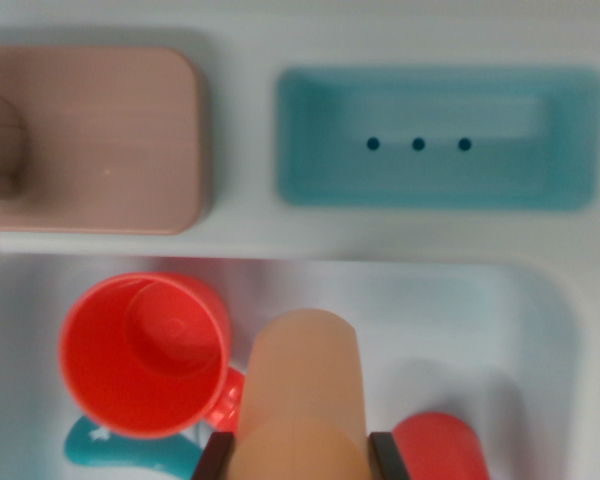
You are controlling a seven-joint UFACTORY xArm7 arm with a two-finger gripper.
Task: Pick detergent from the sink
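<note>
My claw [302,455] pinches the tan detergent bottle [305,385] between its dark fingers [213,458], over the sink [540,330] near its back edge. A red cup [145,355] sits just beside it.

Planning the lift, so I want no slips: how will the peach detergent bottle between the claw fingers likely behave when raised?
The detergent bottle looks smooth and rounded, so it may slip or twist. It seems rigid plastic, unlikely to flop. Released in the sink, it could roll toward the red cup.
</note>
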